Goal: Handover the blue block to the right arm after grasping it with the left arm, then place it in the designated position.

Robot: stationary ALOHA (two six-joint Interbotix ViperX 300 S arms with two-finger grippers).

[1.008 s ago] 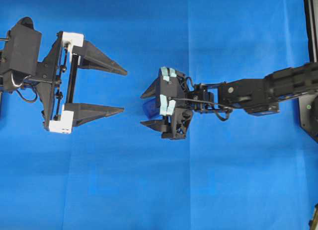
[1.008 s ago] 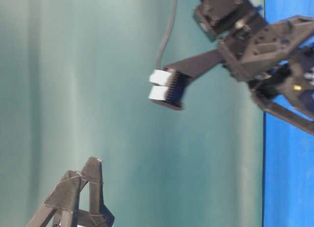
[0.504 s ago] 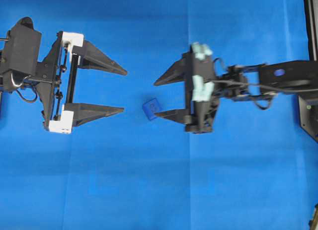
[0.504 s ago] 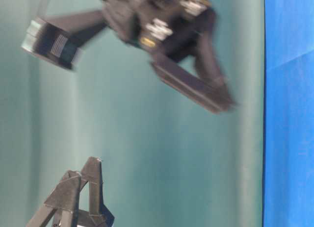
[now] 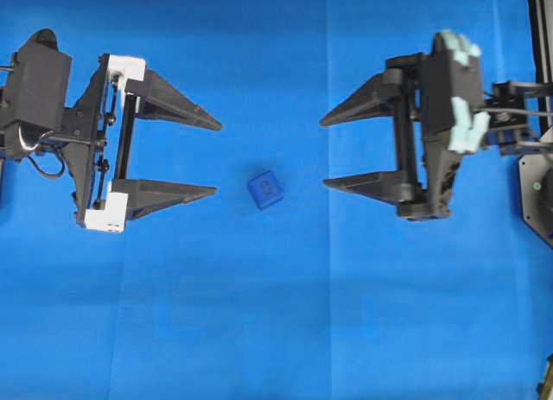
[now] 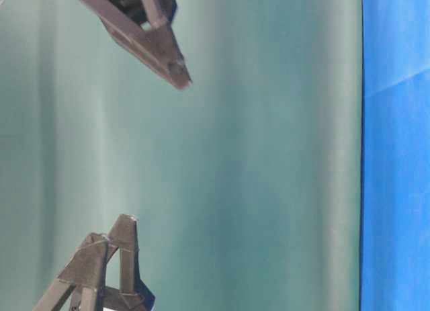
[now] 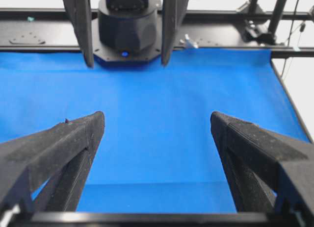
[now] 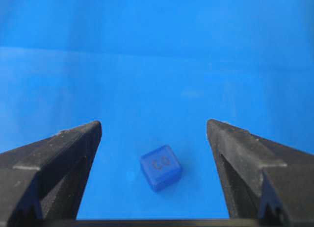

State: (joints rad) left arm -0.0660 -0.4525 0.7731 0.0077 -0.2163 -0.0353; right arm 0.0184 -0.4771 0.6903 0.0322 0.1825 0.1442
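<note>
Blue block alone on cloth, between two level, released pincers.

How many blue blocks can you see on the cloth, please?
1. The blue block lies on the blue cloth between the two arms, apart from both; the right wrist view shows it too. None appears hidden.

Robot lab test rig: bench draped in plain blue cloth, black metal frame along far edge, arm base bolted there, plain teal backdrop.
</note>
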